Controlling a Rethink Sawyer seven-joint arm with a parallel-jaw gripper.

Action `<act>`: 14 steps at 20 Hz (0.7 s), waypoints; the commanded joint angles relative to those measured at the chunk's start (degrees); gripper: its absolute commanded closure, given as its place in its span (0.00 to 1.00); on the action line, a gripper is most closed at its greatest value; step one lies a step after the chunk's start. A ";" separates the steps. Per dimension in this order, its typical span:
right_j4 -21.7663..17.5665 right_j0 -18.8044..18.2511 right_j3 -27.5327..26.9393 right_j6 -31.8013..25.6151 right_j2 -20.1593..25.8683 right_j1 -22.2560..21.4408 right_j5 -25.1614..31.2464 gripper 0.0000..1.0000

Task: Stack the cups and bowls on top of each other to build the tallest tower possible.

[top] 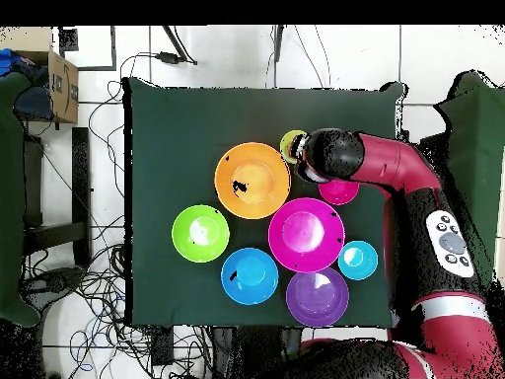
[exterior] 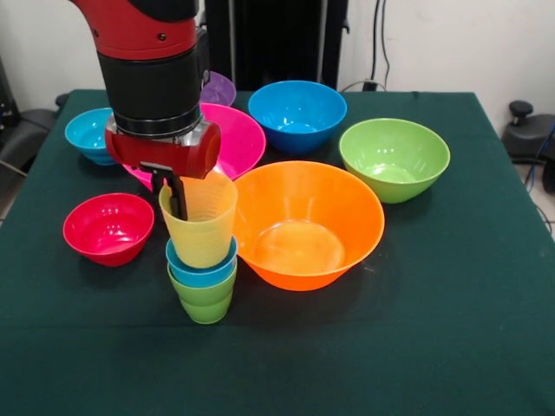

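Note:
The tower stands near the table's front in the front view: green cup [exterior: 206,303] lowest, blue cup [exterior: 201,274] in it, translucent yellow cup [exterior: 206,230] topmost and slightly tilted. My gripper [exterior: 176,195] comes down from above, shut on the yellow cup's left rim, with one black finger [exterior: 179,198] inside the cup. In the overhead view the arm's wrist [top: 327,153] covers most of the tower; only a yellow-green edge [top: 289,146] shows. The orange bowl [exterior: 347,212] sits just right of the tower, and the red bowl [exterior: 108,227] just left.
Behind the tower stand the pink bowl [exterior: 241,139], purple bowl [exterior: 220,88], teal bowl [exterior: 87,132], blue bowl [exterior: 297,117] and green bowl [exterior: 395,160]. All bowls stand upright on the dark green cloth [exterior: 451,329]. Cables lie on the floor around the table [top: 99,286].

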 commanded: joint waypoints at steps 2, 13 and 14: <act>-4.82 -0.32 4.25 -8.10 3.72 2.81 -4.53 1.00; -6.36 -0.45 3.34 -8.27 3.93 4.36 -7.67 1.00; -6.41 -0.57 3.39 -8.24 4.10 4.58 -7.79 1.00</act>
